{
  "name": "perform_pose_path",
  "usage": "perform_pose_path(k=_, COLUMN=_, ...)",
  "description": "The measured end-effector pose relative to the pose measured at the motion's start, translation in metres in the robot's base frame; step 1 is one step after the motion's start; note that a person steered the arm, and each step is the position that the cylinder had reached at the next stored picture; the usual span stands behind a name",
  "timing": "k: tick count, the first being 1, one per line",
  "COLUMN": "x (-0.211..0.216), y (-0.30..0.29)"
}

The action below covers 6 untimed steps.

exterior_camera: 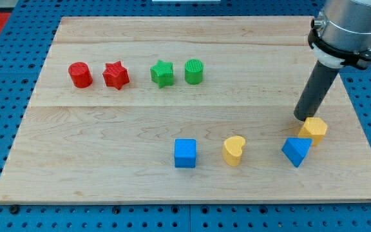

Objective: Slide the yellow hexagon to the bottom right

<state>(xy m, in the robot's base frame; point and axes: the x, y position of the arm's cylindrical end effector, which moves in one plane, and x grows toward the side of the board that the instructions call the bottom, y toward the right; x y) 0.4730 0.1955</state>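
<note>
- Yellow hexagon [313,129] sits at the wooden board's [172,180] right, beside the blue triangle block [297,151].
- My tip [303,118] seemingly touches the hexagon's upper-left edge.
- No claw fitted; state not applicable.

Tabletop [172,122]: pale wood planks, visible grain, smooth matt finish. Yellow hexagon [313,129], blue cube [185,153], green cylinder [194,71]: matt plastic, fine ridged texture. Rod above my tip [303,118]: dark, matt. Surrounding blue base [5,96]: perforated, looks like metal.
</note>
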Motion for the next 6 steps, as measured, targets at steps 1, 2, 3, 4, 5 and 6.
perform_pose_path(k=1, x=0.002, y=0.003)
perform_pose_path(k=2, x=0.009, y=0.010)
perform_pose_path(k=3, x=0.011, y=0.005)
perform_pose_path(k=4, x=0.011, y=-0.022)
perform_pose_path(k=5, x=0.014, y=-0.027)
perform_pose_path(k=6, x=0.017, y=-0.002)
